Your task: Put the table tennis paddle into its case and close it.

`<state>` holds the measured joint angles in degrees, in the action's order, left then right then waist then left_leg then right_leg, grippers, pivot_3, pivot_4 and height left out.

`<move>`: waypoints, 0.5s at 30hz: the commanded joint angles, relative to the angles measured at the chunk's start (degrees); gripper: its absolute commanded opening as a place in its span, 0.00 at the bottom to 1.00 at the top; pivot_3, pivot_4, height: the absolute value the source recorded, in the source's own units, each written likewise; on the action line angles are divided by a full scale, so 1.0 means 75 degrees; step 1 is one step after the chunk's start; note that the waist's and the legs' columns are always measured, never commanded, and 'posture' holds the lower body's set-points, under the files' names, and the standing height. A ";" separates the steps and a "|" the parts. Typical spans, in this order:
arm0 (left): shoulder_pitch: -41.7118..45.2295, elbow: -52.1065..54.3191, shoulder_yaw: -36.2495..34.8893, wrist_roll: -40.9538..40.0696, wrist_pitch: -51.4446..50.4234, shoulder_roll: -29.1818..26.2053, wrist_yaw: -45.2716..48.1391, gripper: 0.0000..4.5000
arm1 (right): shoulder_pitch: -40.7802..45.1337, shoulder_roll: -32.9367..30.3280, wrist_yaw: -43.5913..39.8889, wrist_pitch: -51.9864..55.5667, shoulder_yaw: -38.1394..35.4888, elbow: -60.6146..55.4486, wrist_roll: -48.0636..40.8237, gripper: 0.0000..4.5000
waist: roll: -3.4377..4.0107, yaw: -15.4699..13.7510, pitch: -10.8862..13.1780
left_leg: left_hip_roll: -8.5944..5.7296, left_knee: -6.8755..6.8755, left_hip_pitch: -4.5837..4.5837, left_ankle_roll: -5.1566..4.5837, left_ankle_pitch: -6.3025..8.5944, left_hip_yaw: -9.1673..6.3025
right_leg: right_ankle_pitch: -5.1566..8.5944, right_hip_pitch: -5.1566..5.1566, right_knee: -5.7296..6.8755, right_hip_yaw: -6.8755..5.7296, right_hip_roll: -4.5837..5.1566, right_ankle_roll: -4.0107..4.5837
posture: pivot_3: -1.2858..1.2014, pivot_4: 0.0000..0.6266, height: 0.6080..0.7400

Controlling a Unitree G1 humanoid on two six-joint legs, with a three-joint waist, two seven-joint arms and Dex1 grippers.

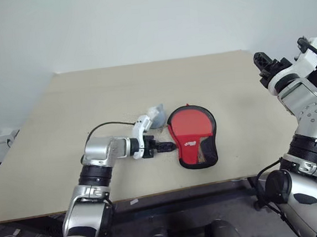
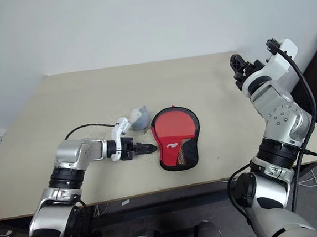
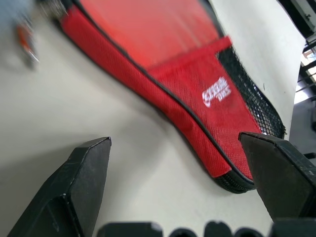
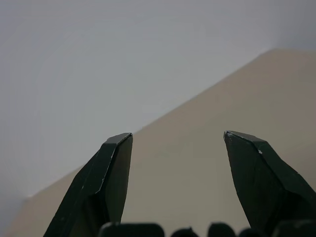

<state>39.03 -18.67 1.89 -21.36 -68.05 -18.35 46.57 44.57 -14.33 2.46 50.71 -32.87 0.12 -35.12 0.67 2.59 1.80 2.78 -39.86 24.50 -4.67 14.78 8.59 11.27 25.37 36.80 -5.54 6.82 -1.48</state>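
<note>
Item: case (image 1: 192, 136) flat on table (image 1: 64, 121), red paddle face visible through its clear panel; zip state unreadable. 2 grippers empty: left gripper (image 1: 170, 147) spread wide beside it, right gripper (image 1: 261, 65) parted, raised well apart.

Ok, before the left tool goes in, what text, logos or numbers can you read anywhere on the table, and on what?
White logo with a line of small lettering on the red fabric of the flat paddle-shaped black-and-red zip case: too blurred to read.
Grey-blue crumpled object beside the case: no readable marking.
Beige tabletop: no text or numbers.
</note>
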 commanded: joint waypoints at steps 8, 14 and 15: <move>0.0902 -0.1466 -0.0632 -0.0162 0.0013 0.1440 -0.1158 1.00 | -0.0155 -0.0139 -0.0122 -0.0091 0.0414 -0.0080 -0.0071 0.71 | 0.0001 -0.0002 -0.0001 | -0.0008 -0.0001 -0.0001 -0.0004 -0.0002 0.0001 | 0.0000 -0.0007 -0.0002 -0.0001 0.0005 -0.0002 | 0.52 0.00 0.88; 0.0925 -0.1497 -0.0989 -0.0293 -0.0197 0.1874 -0.1480 1.00 | -0.1320 -0.1527 -0.1955 0.0430 0.2910 -0.0251 0.0734 0.71 | 0.0000 -0.0025 -0.0003 | -0.0020 -0.0004 -0.0001 -0.0013 -0.0002 0.0000 | 0.0002 -0.0022 -0.0010 -0.0011 0.0018 -0.0004 | 0.52 0.00 0.88; 0.0946 -0.1531 -0.1081 -0.0315 -0.0250 0.1906 -0.1536 1.00 | -0.1517 -0.1792 -0.2302 0.0468 0.3217 -0.0294 0.0776 0.71 | -0.0001 -0.0026 -0.0003 | -0.0021 -0.0007 -0.0001 -0.0018 0.0001 -0.0006 | 0.0004 -0.0025 -0.0013 -0.0011 0.0020 -0.0008 | 0.52 0.00 0.88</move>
<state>45.30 -29.21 -5.99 -21.72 -68.62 -5.53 35.38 33.73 -25.38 -10.61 54.09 -11.70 0.08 -30.79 0.67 2.40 1.78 2.62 -39.93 24.49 -4.83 14.80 8.49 11.31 25.19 36.71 -5.60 6.97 -1.55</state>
